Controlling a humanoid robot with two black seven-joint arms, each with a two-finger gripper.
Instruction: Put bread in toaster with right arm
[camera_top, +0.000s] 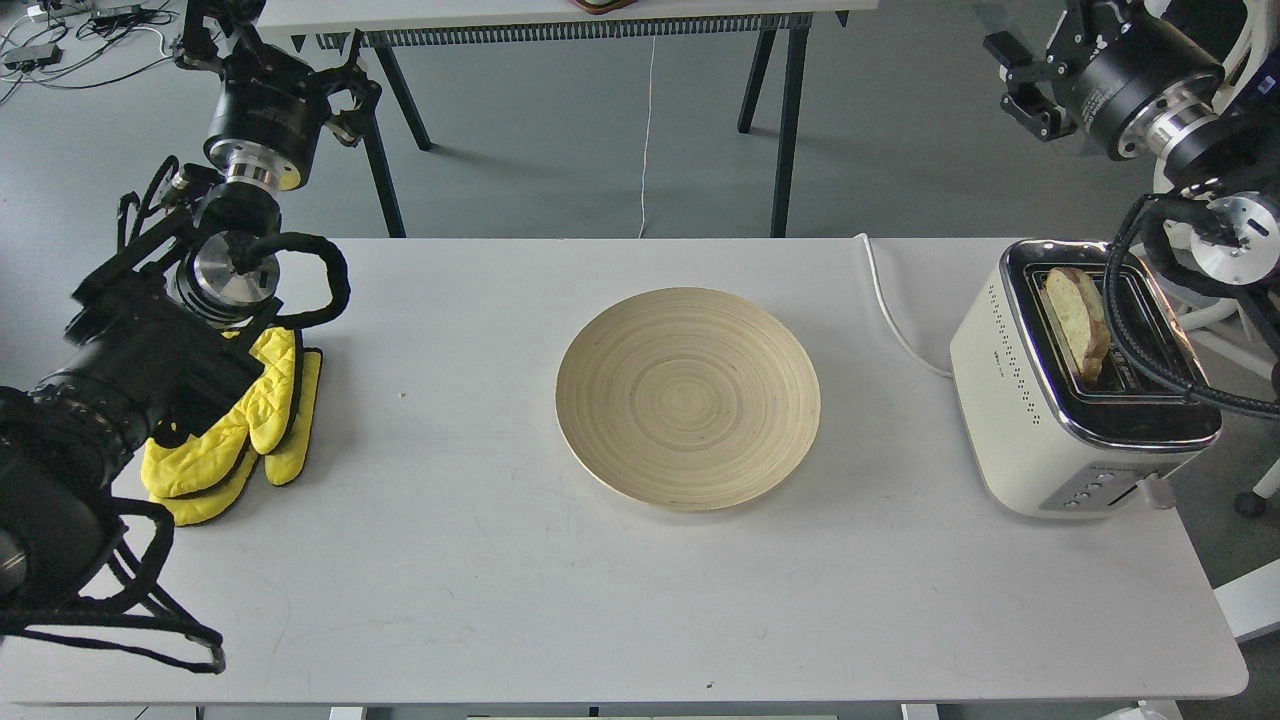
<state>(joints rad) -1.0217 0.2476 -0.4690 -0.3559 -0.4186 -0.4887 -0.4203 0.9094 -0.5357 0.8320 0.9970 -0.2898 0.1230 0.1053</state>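
Observation:
The bread (1078, 322) stands on edge in the left slot of the cream-white toaster (1040, 440) at the table's right end, its crusted top sticking out above the chrome top. My right arm is raised behind and above the toaster, clear of the bread. Its gripper (1078, 28) is dark and partly cut off by the top edge, so its fingers cannot be told apart. One of the arm's black cables loops over the toaster's right slot. My left gripper (215, 25) is up at the far left, also cut off at the top edge.
A round wooden plate (688, 398) sits in the middle of the white table (500, 580). Yellow oven mitts (245, 435) lie at the left under my left arm. The toaster's white cord (890, 320) runs off the back edge. A chair stands at the right.

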